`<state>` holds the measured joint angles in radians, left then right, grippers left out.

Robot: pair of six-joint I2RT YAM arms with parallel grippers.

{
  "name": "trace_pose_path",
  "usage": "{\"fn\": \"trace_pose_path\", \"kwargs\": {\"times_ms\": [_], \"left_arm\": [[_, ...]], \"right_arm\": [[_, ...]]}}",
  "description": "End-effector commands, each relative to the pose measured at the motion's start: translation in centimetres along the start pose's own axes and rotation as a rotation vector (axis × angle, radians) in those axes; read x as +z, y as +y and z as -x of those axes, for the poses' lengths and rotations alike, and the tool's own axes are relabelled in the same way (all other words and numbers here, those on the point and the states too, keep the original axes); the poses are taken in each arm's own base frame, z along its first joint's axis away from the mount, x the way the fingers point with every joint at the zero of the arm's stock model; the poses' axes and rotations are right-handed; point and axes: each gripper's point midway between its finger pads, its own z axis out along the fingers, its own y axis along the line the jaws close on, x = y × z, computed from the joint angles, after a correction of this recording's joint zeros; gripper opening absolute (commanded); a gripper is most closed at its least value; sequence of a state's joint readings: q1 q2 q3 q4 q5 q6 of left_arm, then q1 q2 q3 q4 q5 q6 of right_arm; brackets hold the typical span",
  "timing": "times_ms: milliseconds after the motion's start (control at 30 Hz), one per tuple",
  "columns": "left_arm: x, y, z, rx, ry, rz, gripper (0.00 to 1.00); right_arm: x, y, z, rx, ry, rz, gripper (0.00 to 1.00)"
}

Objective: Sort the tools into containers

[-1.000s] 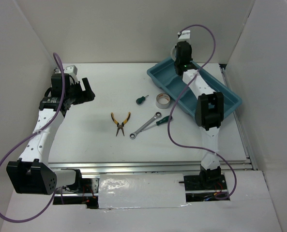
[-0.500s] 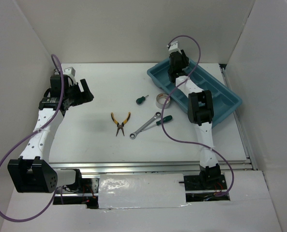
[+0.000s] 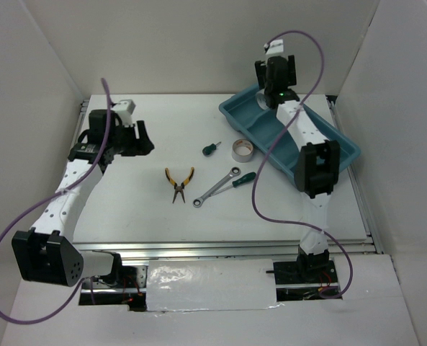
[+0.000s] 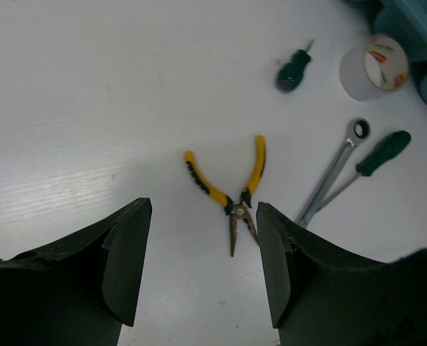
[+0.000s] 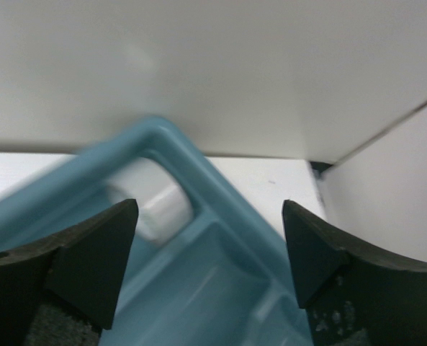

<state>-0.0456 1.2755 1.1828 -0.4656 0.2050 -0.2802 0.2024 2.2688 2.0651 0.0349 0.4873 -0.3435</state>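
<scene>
The left claw point(image 4: 202, 216) stands open and empty above the left half of the white counter point(image 4: 91, 86). The right claw point(image 5: 206, 216) is also open and holds nothing. It hangs over the far end of the long teal-blue plastic tray with compartments point(image 5: 191, 169), near the far right corner of the counter. Under it, a white tape roll point(image 5: 159, 205) lies in the end compartment.

In my judgement, the yellow-handled pliers point(image 4: 233, 207) can make trouble. They lie flat with the handles spread, so a claw closing on one handle only may turn them or lose them. The silver combination wrench point(image 4: 332, 173) and the longer green-handled screwdriver point(image 4: 382, 151) lie just beside each other, maybe touching, so lifting one can drag the other.

The pliers lie at the middle of the counter, ahead of the left claw and in line with its gap, not touched. Farther toward the right edge are the wrench, the stubby green-handled screwdriver point(image 4: 294, 68) and the greyish tape roll point(image 4: 371, 65) near the tray.
</scene>
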Motion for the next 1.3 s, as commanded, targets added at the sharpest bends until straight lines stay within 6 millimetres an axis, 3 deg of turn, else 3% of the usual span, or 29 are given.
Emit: {"fn": "trace_pose_path", "kwargs": {"times_ms": [0,33,67,100,133,167,200,233,267,300,333,367,400,433,467,533,567,733,933,1233,1267], "left_arm": [[1.5,-5.7,1.0,0.179,-0.030,-0.147,0.72],[2.3,-6.5,0.9,0.187,-0.025,-0.142,0.69],[2.7,-8.7,0.9,0.214,-0.024,-0.166,0.64],[4.7,-9.0,0.4,0.204,0.010,-0.127,0.61],[5.7,-9.7,0.1,0.207,0.029,-0.106,0.58],[6.1,-11.6,0.9,0.215,0.027,-0.104,0.50],[8.6,-11.3,-0.2,0.168,0.074,-0.028,0.49],[9.6,-11.9,-0.4,0.154,0.087,-0.015,0.50],[10.2,-13.4,0.7,0.140,0.068,-0.036,0.52],[12.1,-13.9,-0.3,0.098,0.097,-0.029,0.53],[12.5,-15.4,0.9,0.083,0.059,-0.051,0.55],[13.3,-15.9,1.1,0.074,0.051,-0.057,0.56],[14.8,-16.5,0.2,0.060,0.068,-0.063,0.58],[15.3,-17.3,0.3,0.050,0.064,-0.082,0.61],[15.6,-18.8,0.9,0.046,0.045,-0.110,0.62],[17.8,-19.9,-0.4,0.043,0.071,-0.102,0.64],[19.2,-21.4,-1.2,0.052,0.083,-0.105,0.64],[21.8,-25.1,-3.6,0.058,0.105,-0.139,0.64],[25.3,-25.3,-6.6,0.058,0.139,-0.105,0.62],[27.5,-23.2,-8.9,0.077,0.171,-0.046,0.56],[27.5,-23.2,-9.1,0.075,0.179,-0.049,0.53]], "right_arm": [[-8.5,-3.3,9.0,0.289,-0.066,0.164,0.87],[-11.2,-5.2,11.1,0.331,-0.091,0.190,0.85],[-12.3,-5.2,10.6,0.393,-0.057,0.220,0.82],[-13.4,-4.4,8.0,0.391,0.027,0.273,0.78],[-15.6,-6.2,9.0,0.424,0.009,0.282,0.77],[-16.6,-6.4,7.6,0.450,0.055,0.295,0.75],[-17.3,-5.9,5.0,0.448,0.115,0.321,0.75],[-19.1,-7.8,5.4,0.469,0.092,0.313,0.75],[-19.8,-8.1,4.4,0.482,0.111,0.311,0.75],[-20.3,-7.8,1.3,0.476,0.170,0.308,0.75],[-22.0,-9.3,1.8,0.492,0.132,0.302,0.75],[-22.5,-8.8,-1.0,0.488,0.182,0.299,0.75],[-23.2,-9.1,-1.9,0.489,0.190,0.292,0.75],[-24.5,-10.1,-1.4,0.497,0.159,0.282,0.75],[-25.0,-10.3,-2.4,0.508,0.177,0.275,0.75],[-26.3,-10.7,-3.9,0.528,0.193,0.266,0.75],[-26.7,-10.4,-5.0,0.538,0.222,0.269,0.75],[-28.3,-11.5,-6.8,0.553,0.246,0.237,0.75],[-29.4,-10.7,-9.0,0.521,0.298,0.261,0.73],[-29.5,-9.9,-8.8,0.514,0.308,0.296,0.72],[-29.8,-9.0,-8.5,0.497,0.308,0.326,0.72]]}}
